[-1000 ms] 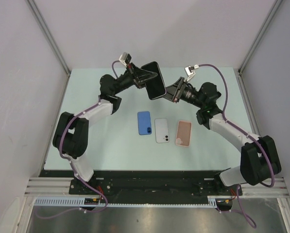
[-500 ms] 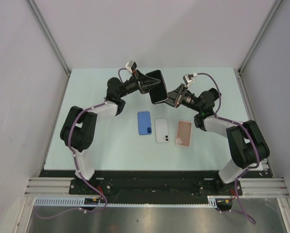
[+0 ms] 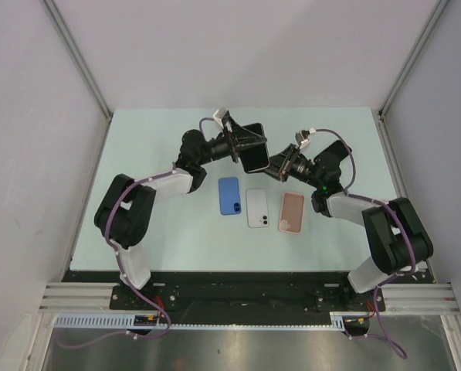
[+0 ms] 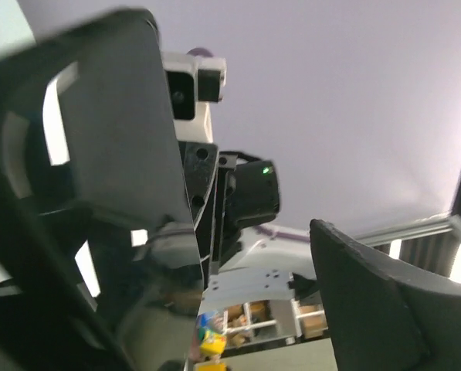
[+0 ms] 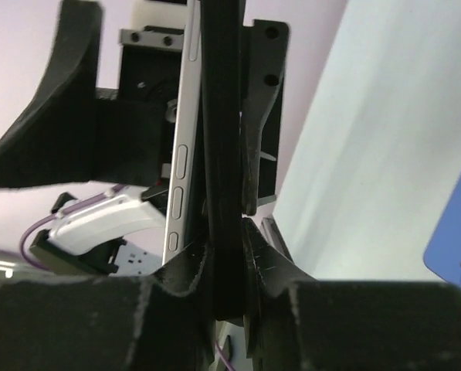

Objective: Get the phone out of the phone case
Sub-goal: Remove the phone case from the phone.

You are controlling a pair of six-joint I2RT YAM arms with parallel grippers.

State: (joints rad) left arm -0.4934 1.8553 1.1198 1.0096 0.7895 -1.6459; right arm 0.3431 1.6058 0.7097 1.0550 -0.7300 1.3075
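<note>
I am seeing the right gripper point(image 5: 226, 263) pinching the lower edge of the phone case point(image 5: 222, 116), the phone point(image 5: 180, 154) sitting in it, in mid-air at upper centre of the top view, while the left gripper point(image 3: 244, 144) is standing wide open around it.

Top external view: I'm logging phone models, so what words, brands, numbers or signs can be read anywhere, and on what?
No text can be read.
The blue rectangular phone, the white phone and the pink phone on the pale green table show no legible marks at this size.
The glossy black cased phone held between the arms shows only reflections.
The wrist views add none.
</note>
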